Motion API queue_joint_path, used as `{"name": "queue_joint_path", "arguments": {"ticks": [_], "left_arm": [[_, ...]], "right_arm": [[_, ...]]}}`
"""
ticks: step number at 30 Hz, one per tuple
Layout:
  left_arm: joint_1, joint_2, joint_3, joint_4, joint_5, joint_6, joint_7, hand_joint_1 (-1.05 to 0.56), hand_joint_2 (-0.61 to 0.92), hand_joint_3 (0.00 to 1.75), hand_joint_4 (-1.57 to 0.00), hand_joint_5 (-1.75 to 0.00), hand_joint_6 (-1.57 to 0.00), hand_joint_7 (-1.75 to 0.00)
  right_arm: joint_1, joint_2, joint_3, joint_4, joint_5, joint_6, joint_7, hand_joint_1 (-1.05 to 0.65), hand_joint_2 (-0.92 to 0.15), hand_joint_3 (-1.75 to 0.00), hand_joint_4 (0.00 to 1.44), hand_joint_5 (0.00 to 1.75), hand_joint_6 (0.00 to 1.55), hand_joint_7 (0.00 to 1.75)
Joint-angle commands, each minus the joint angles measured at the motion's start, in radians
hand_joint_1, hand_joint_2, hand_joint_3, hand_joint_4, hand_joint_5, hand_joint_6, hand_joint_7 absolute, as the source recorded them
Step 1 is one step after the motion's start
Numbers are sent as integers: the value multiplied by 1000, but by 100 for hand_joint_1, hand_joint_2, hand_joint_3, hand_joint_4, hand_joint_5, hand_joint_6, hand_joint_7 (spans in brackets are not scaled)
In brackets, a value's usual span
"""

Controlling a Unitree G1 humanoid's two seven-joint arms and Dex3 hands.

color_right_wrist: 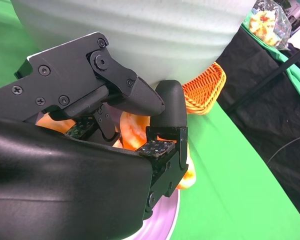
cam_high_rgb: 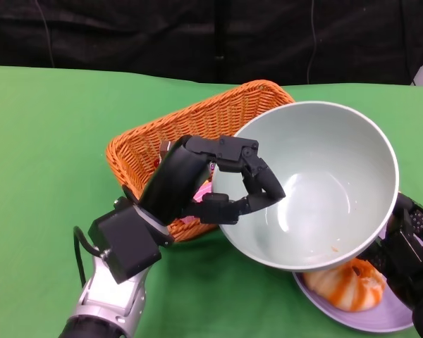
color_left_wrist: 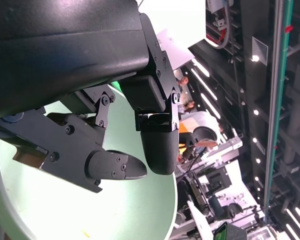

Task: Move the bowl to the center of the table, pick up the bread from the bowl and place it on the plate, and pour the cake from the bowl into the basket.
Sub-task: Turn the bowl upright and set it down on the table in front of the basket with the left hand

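My left hand [cam_high_rgb: 233,183] is at the left rim of the pale green bowl [cam_high_rgb: 317,183], both fingers inside and not gripping the rim. The bowl is tilted toward me and looks empty inside. It hangs partly over the orange wicker basket [cam_high_rgb: 169,134]. A bit of pink, perhaps the cake [cam_high_rgb: 203,191], shows in the basket behind my left hand. The orange-and-white bread [cam_high_rgb: 349,285] lies on the lilac plate [cam_high_rgb: 381,317] under the bowl's lower edge. My right hand [cam_high_rgb: 409,260] sits beside the plate, fingers [color_right_wrist: 170,105] apart below the bowl's [color_right_wrist: 140,30] underside, holding nothing; the bread [color_right_wrist: 132,130] shows beyond them.
The green table [cam_high_rgb: 49,176] spreads wide to the left of the basket. A black backdrop [cam_high_rgb: 197,35] runs behind the far edge. The basket [color_right_wrist: 205,90] stands just beyond the bowl and plate [color_right_wrist: 165,220].
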Motion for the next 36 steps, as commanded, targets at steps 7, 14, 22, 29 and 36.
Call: {"name": "queue_joint_path", "arguments": {"ticks": [7, 14, 22, 29, 36], "left_arm": [[-79, 271, -73, -81, 339, -91, -27, -37, 89, 1, -72, -34, -99, -10], [-35, 383, -91, -269, 614, -16, 95, -17, 73, 0, -67, -6, -79, 0], [-36, 404, -121, -282, 615, 7, 130, -17, 73, 0, -69, -3, -79, 0], [-61, 526, -139, -500, 646, 52, -1, -78, 90, 4, -66, -1, -73, 0], [-36, 537, -165, -575, 639, 128, -38, -75, 87, 0, -64, 0, -71, 0]], "right_arm": [[-11, -13, -9, -7, 14, 1, -5, -10, -87, -80, 83, 175, 67, 163], [-14, -19, -8, -2, 11, 4, -4, -9, -86, -82, 83, 175, 65, 166], [-14, -19, -8, -2, 11, 4, -4, -9, -85, -83, 83, 175, 64, 167], [-24, -25, -18, 4, 16, 14, -10, -10, -87, -81, 81, 175, 65, 166], [-25, -25, -20, 7, 19, 13, -9, -9, -87, -82, 81, 175, 64, 166]]}}
